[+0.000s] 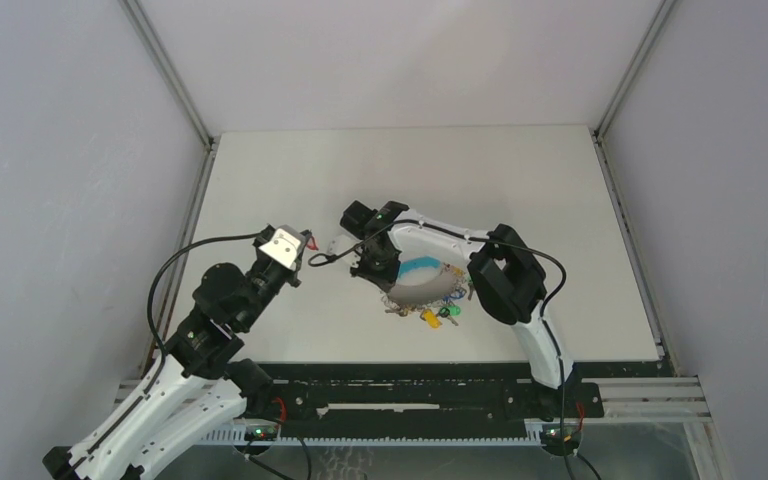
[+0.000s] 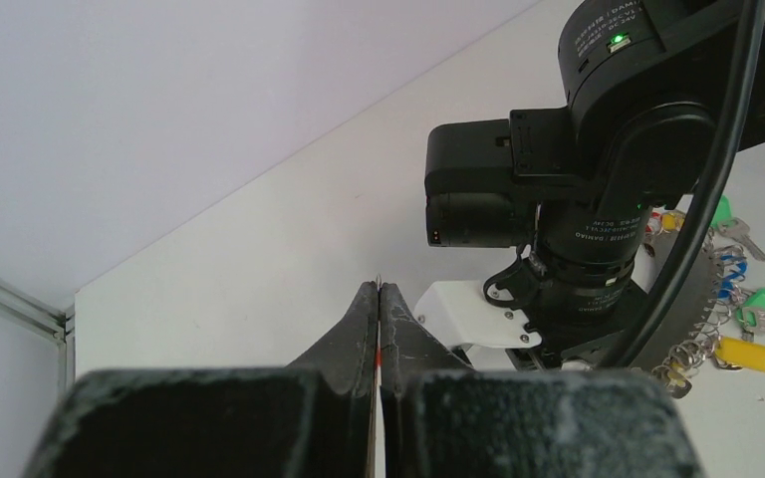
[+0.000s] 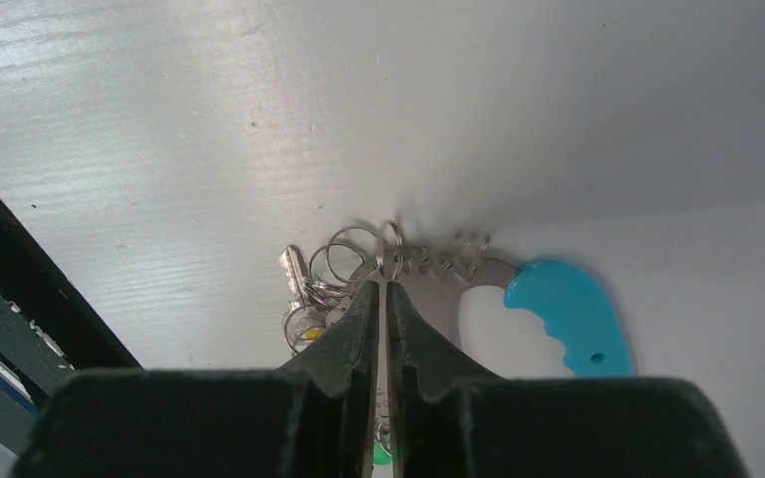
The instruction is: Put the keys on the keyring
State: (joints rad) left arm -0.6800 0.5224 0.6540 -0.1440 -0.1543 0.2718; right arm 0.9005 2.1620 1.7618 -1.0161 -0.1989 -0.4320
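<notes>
The left gripper (image 1: 308, 245) is closed tight on the key (image 1: 313, 243). In the left wrist view only a thin red strip and a sliver of metal show between its fingers (image 2: 359, 329). It hangs left of the table's (image 1: 520, 180) middle, roughly halfway between the left edge and the right arm's wrist, which stands just beside it without touching.

The right gripper (image 3: 384, 289) reaches in from the right and points down at the left side of the keyring (image 1: 415, 292). Its fingers are pressed almost together, pinching the metal rim where the small wire rings bunch up.

The keyring lies flat on the table a little nearer the near edge than the far one. Its light-blue band (image 1: 420, 268) is on the far side and its solid grey plate (image 2: 699, 289) is toward the near edge. Tagged keys fan out from its near-right rim, among them a yellow tag (image 1: 428, 320) and a green tag (image 1: 451, 312), and they stop short of the near edge.

A broad stretch of white table runs from both grippers to the far edge, with another to the right edge. Grey walls (image 1: 50, 150) rise close along the left and right edges. The right arm's elbow stands over the table to the right of the keyring.
</notes>
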